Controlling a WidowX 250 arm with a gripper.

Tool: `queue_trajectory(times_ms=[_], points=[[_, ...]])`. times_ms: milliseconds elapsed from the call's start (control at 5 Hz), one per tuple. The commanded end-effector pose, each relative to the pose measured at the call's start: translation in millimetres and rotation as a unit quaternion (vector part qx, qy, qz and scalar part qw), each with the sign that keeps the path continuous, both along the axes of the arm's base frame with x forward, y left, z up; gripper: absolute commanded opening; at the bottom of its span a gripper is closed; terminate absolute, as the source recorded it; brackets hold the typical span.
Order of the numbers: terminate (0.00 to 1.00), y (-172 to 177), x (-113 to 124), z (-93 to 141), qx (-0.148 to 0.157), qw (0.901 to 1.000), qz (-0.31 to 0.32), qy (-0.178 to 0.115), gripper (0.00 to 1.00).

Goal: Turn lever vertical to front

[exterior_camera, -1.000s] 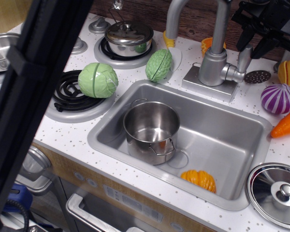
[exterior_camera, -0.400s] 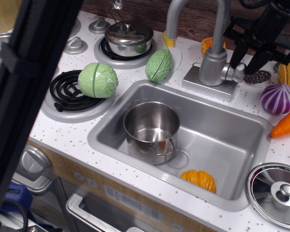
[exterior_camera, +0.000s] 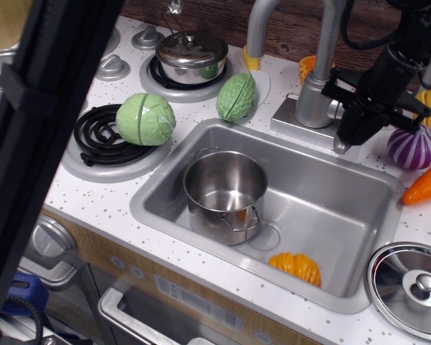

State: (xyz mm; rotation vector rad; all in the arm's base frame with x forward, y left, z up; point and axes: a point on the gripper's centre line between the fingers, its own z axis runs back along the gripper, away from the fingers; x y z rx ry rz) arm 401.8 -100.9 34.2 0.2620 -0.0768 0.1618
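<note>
The black gripper point(exterior_camera: 353, 133) covered the lever point(exterior_camera: 340, 146) at the sink's point(exterior_camera: 330, 208) back rim, its fingers pinching the lever. Open basin lay just below; a purple onion point(exterior_camera: 414, 146) sat close to the right.

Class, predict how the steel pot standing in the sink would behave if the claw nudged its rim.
The steel pot looks thin-walled and empty, so probably light. It stands upright on the smooth sink floor, so it would likely slide rather than tip. Its shiny rim may be slippery.

Black end effector point(exterior_camera: 353, 129) low over the lever point(exterior_camera: 340, 146) beside the faucet body point(exterior_camera: 312, 100), lever tip pointing down to the sink point(exterior_camera: 330, 208), steel pot point(exterior_camera: 225, 194) inside, purple onion point(exterior_camera: 415, 147) on the white surface point(exterior_camera: 93, 198)
</note>
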Motion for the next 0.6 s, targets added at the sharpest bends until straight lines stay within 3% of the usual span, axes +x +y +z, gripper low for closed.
queue_trajectory(times_ms=[0, 200, 400], points=[[0.0, 1, 7, 37, 0.006, 0.9993, -0.007, -0.036, 1.0], [0.0, -2, 5, 48, 0.019, 0.9995, -0.005, -0.026, 1.0], [1.0, -6, 4, 57, 0.027, 0.9995, 0.0, -0.016, 1.0]])
